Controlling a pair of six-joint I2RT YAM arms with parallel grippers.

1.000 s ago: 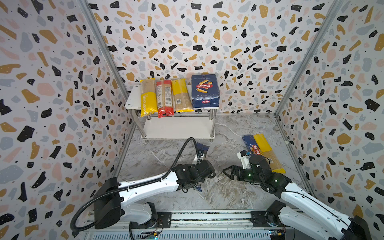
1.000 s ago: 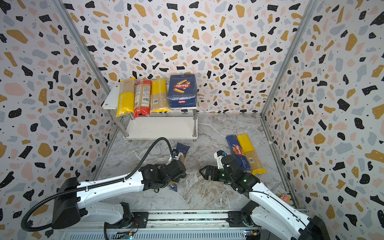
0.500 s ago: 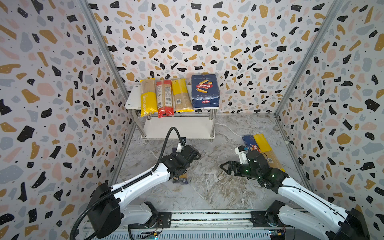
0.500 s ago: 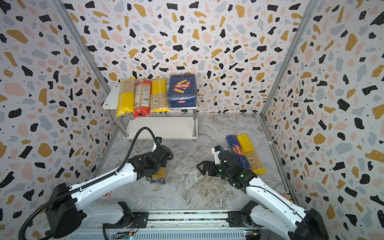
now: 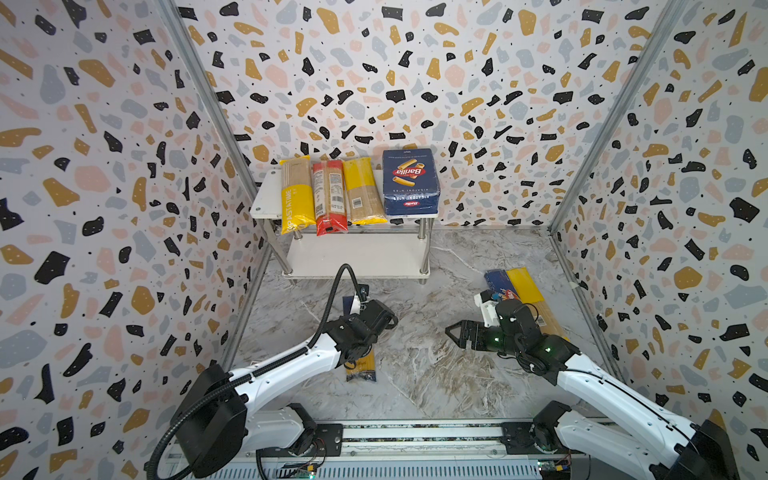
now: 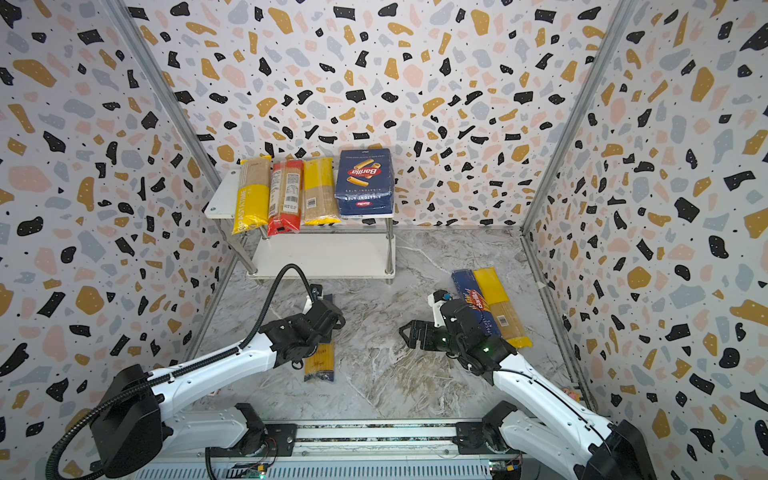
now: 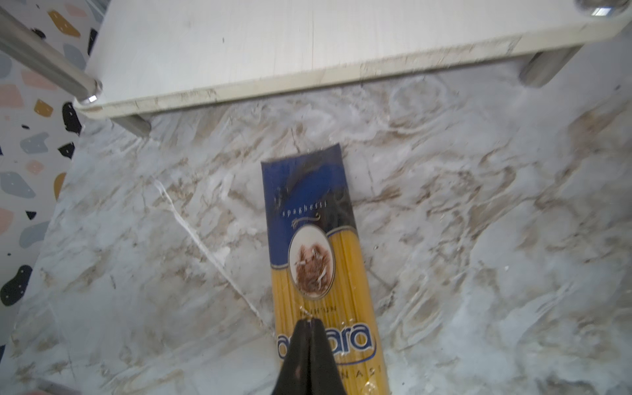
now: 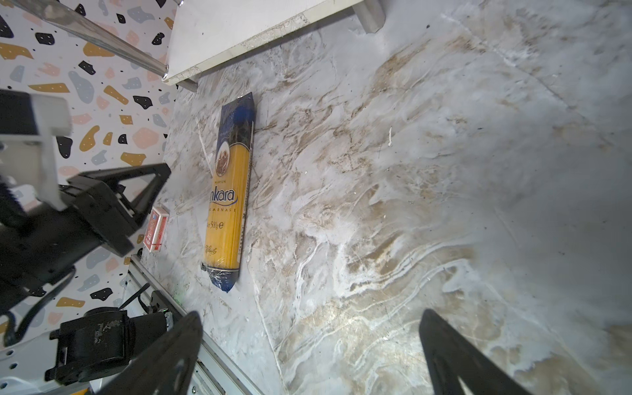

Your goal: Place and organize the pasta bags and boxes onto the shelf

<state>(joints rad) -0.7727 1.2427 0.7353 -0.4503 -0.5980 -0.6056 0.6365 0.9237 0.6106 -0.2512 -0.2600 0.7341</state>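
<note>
The white shelf [image 5: 357, 253] holds a navy Barilla rigatoni box [image 5: 410, 183] and a yellow PASTATIME bag [image 5: 297, 195]; before it, a blue-and-yellow ankara bag [image 7: 321, 260] lies on grey-brown marbled floor [image 5: 415, 374].

Robot lab booth: terrazzo-print panel walls [image 5: 415, 62], marble-print floor [image 5: 436, 365].

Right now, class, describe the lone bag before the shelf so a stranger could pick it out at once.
Find the white two-tier shelf at the back wall. On the marble floor before it one long bag lies alone, end toward the shelf. It alone is blue and yellow, lettered ankara; the blue box and yellow-ended bag lie together, farther right.
</note>
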